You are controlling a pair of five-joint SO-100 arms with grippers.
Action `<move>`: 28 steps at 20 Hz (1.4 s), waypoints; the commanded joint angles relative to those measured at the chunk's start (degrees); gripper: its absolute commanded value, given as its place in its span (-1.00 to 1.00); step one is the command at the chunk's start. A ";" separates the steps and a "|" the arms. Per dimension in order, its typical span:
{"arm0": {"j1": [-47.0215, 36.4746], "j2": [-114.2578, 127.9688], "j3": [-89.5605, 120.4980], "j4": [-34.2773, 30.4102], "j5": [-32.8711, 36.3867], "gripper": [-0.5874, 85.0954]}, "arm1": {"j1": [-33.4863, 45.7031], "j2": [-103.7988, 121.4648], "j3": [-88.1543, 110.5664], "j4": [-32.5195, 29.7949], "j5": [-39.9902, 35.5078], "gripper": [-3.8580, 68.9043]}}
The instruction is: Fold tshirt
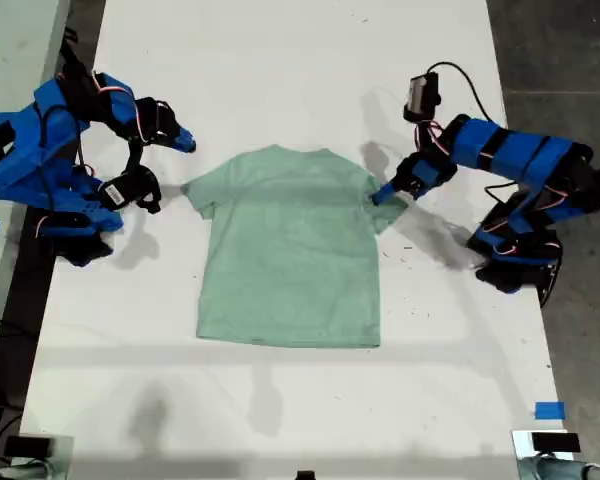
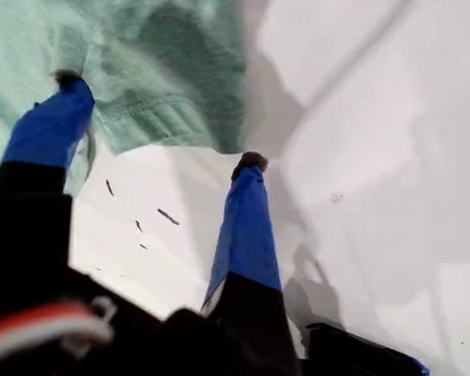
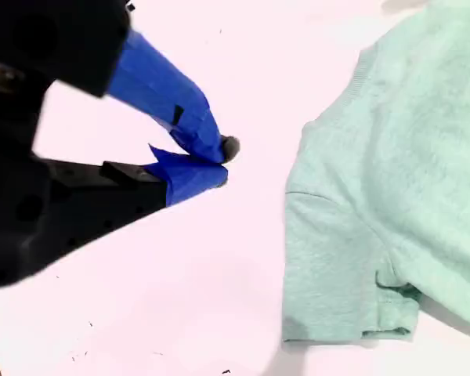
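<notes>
The pale mint-green tshirt [image 1: 290, 250] lies flat on the white table [image 1: 280, 60], neck toward the far edge, both sleeves spread. My first gripper [image 1: 385, 193] is the arm on the exterior view's right, at that side's sleeve. It is open [image 2: 158, 121]: one blue finger [image 2: 51, 125] is over the sleeve cloth [image 2: 172, 63], the other [image 2: 247, 227] over bare table beside the hem. My second gripper [image 1: 185, 140], on the exterior view's left, is shut on nothing [image 3: 223, 160], a short way off the other sleeve [image 3: 337, 266].
Small black marks [image 2: 167, 216] dot the table near the first gripper. Blue tape [image 1: 549, 409] sits at the exterior view's lower right. Both arm bases stand at the table's side edges, with dark floor [image 1: 560, 60] beyond the exterior view's right edge.
</notes>
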 commanded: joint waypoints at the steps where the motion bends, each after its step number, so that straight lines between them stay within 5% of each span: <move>1: -0.62 0.18 -0.35 -1.58 0.35 -0.98 | 0.53 -4.57 -1.14 -2.90 1.32 0.13; 11: -0.09 1.32 1.41 -1.58 -0.09 -0.98 | 1.58 -16.52 -10.02 -0.62 2.20 0.03; 19: -0.62 5.19 4.04 -1.14 -0.62 -0.98 | -0.09 -12.04 -19.51 10.99 0.70 0.05; 26: -0.70 7.29 5.71 -1.14 -0.79 -0.98 | 3.96 -18.46 -16.17 2.90 -2.02 0.03; 28: -0.79 8.26 6.86 -1.14 -0.97 -0.98 | 4.75 -22.85 -16.88 0.70 -3.16 -0.26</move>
